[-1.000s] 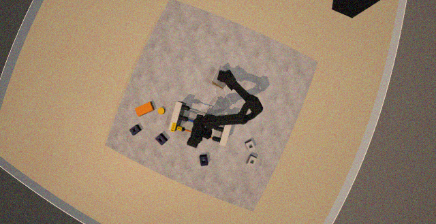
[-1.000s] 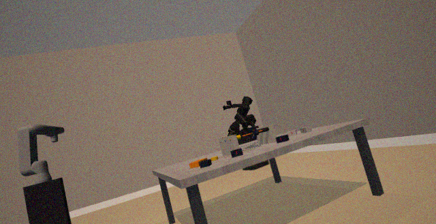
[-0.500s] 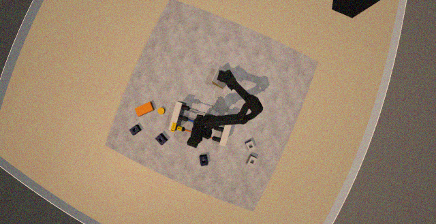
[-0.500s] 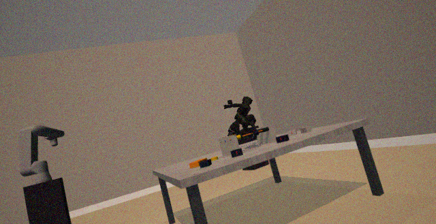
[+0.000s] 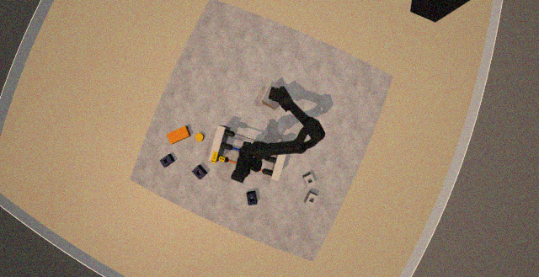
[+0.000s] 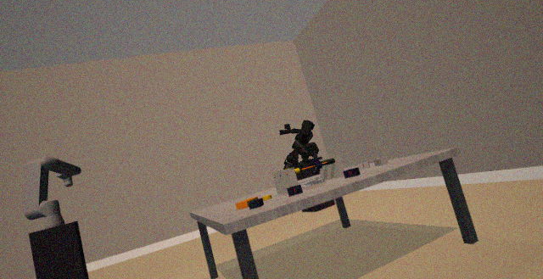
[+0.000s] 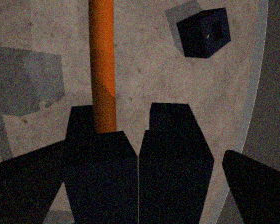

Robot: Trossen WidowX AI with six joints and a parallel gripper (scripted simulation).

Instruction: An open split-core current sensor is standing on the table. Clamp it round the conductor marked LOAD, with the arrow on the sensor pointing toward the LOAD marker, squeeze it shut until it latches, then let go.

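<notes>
Orange conductor [image 7: 102,43]: I see it running straight up the wrist view, hidden by the dark gripper fingers below; in the top view only short orange stubs show either side of the arm.
Split-core sensor [image 7: 138,179]: I cannot pick it out for certain. I cannot tell whether it is latched, and no arrow is legible.
Hand [image 7: 140,192]: fingers closed together at the lower middle of the wrist view, the gripper's dark outer links at lower left and lower right. It has hold of nothing.
Arm [image 5: 295,140]: black, reaching from its base near mid-worktop down over the rack, the hand end above the rack's lower rail.
Conductor rack [image 5: 217,142]: pale end plates with several rods strung between them; yellow marker tags [image 5: 217,157] sit at the left end plate. Their lettering is too small for me to read.
Worktop [image 5: 236,50]: mottled grey slab on dark legs.
Orange block [image 5: 178,134]: left of the rack, with a small yellow disc [image 5: 199,136] just beside it.
Dark sensor blocks [image 5: 200,171]: three scattered below the rack, well apart.
Pale grey blocks [image 5: 309,178]: two, near each other, right of the rack.
Dark cube [image 7: 204,30]: lying on the worktop right of the conductor in the wrist view, apart from it.
</notes>
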